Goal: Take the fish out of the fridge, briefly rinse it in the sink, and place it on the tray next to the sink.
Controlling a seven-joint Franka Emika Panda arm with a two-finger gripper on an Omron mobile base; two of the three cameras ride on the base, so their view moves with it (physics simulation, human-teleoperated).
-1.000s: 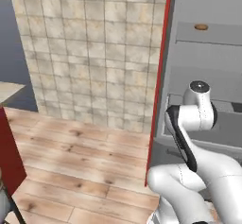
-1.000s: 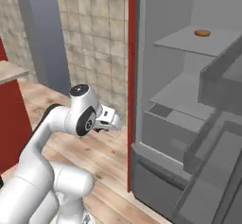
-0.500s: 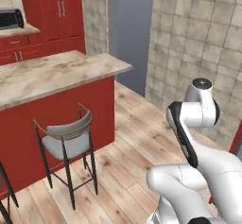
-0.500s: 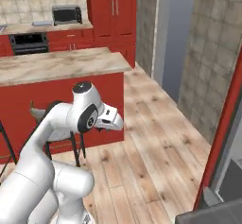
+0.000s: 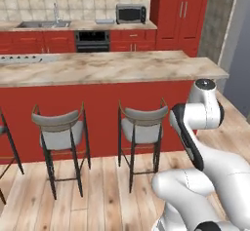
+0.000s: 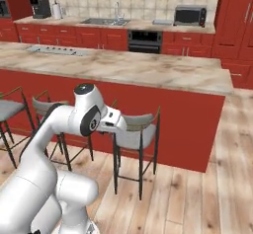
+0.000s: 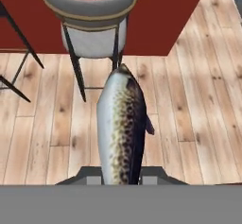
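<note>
— What does your claw (image 7: 122, 178) have hold of?

— My claw is clamped on the fish (image 7: 122, 131). In the hand view its two dark tips sit tight against the sides of the body, with no slack between them and the flanks. The fish stands out straight along the claw, its far end pointing at a stool.

— What does it look like up close?

— Long and tapered, silvery grey along one side, with a mottled band of brown and yellowish speckles down the back. A small dark fin juts from its right edge. The skin looks smooth and slightly glossy.

— And beneath it?

— A floor (image 7: 198, 124) of pale wooden planks, with grain and knots showing. Just beyond stands a bar stool (image 7: 90, 24) with a curved grey padded back, a thin brass-coloured trim and slim black metal legs, set against the red front of the island (image 7: 160, 10).

— Where is the sink?

— Well apart from me. In the right base view the sink (image 6: 105, 21) is a grey basin let into the far tabletop (image 6: 148, 26) by the tiled wall, with a chrome tap (image 6: 117, 10) behind it. A thin grey-blue tray (image 6: 162, 22) lies beside it, next to a black microwave (image 6: 190, 16). The island's marbled beige tabletop (image 6: 133, 65) lies between.
</note>
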